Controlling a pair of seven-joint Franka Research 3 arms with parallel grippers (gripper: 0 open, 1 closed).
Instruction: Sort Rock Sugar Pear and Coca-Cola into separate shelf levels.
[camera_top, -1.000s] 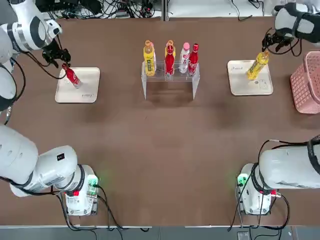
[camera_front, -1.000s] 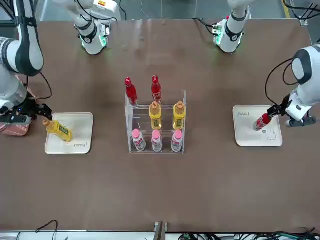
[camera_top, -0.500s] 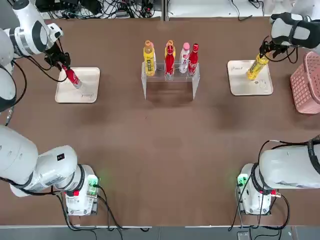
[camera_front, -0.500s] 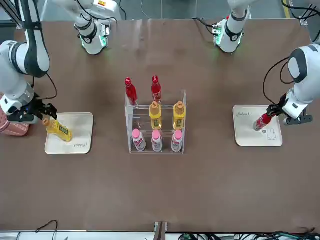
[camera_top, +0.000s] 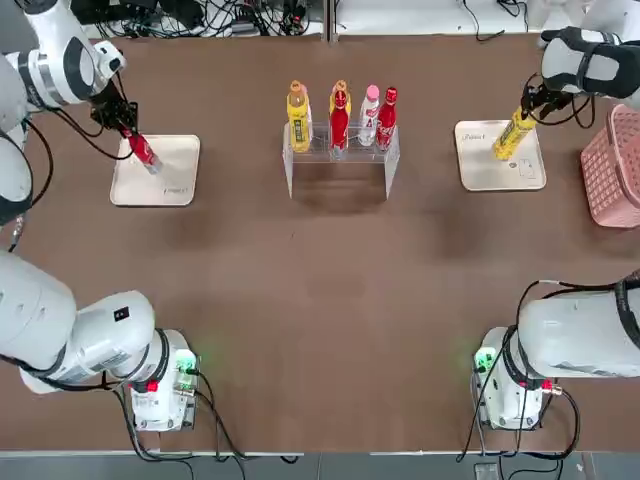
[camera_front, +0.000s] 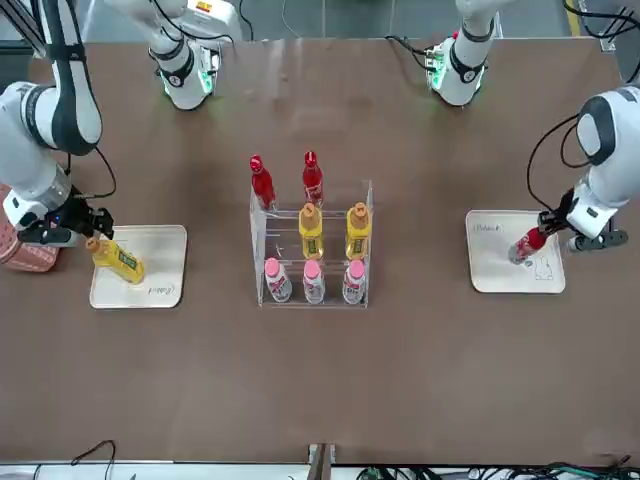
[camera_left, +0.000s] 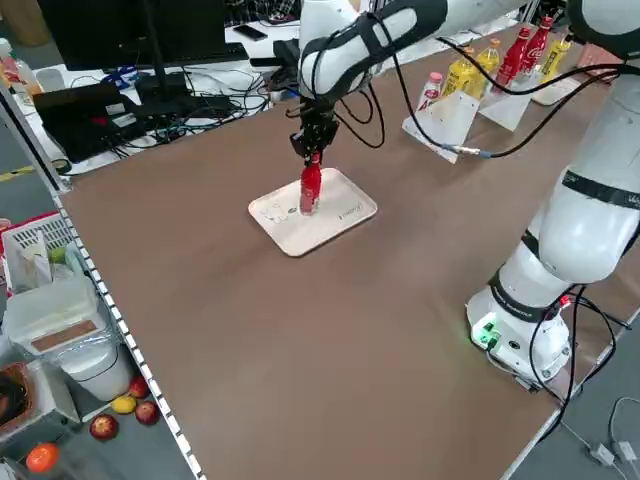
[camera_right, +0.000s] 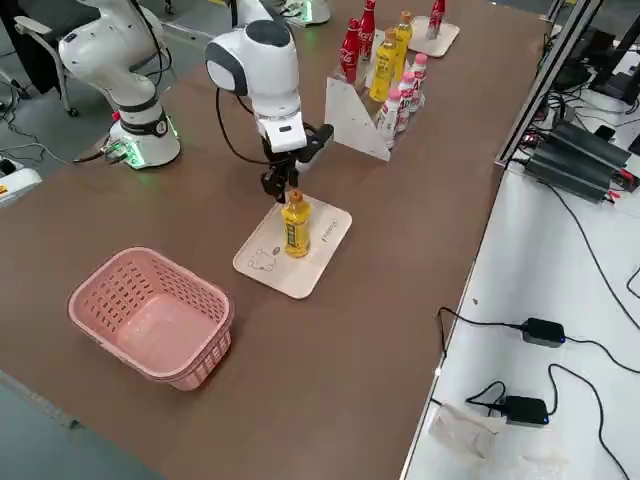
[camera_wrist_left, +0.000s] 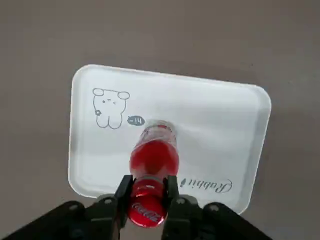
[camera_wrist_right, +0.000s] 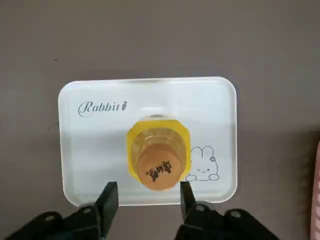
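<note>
Left gripper (camera_wrist_left: 147, 196) had clamped the neck of the Coca-Cola (camera_wrist_left: 152, 159) standing on its beige tray (camera_wrist_left: 240, 125); right gripper (camera_wrist_right: 146, 200) straddled the Rock Sugar Pear (camera_wrist_right: 157, 158) on the other tray (camera_wrist_right: 90, 145), fingers not yet touching. Grasping seemed underway. Next likely called for lifting each upright toward the acrylic shelf (camera_top: 340, 158), well apart.

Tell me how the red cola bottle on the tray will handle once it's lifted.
The cola bottle is tall and slim, so it probably tips easily. The left gripper is shut near its cap, so it may swing. Smooth round plastic could slip.
</note>
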